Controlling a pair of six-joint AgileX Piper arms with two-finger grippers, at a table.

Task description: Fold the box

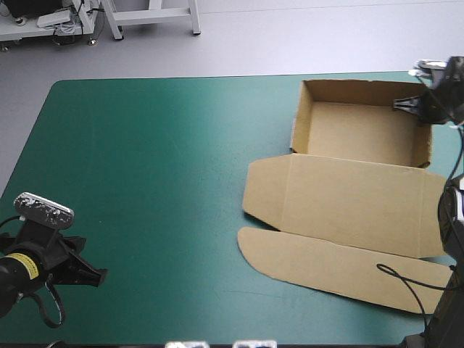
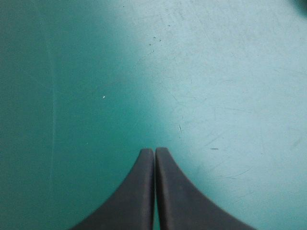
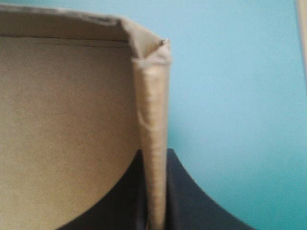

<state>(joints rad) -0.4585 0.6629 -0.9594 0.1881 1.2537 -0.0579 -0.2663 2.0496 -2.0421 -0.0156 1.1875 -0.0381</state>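
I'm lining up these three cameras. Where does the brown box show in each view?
High view: the box lies on the right half of the teal-green cover, the right end effector at its tray's right wall.
Left wrist view: not in it; only cover ahead of the shut left end effector.
Right wrist view: its raised wall stands clamped in the end effector.
Shared landmark: the teal-green cover, in all three.

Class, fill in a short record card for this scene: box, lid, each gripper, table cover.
box: brown, open tray with walls raised, far right of table
lid: flat on the cover, nearer side of tray
right gripper: shut on the box, a tray wall between its fingers
left gripper: shut, empty, over bare cover, near left
table cover: teal-green
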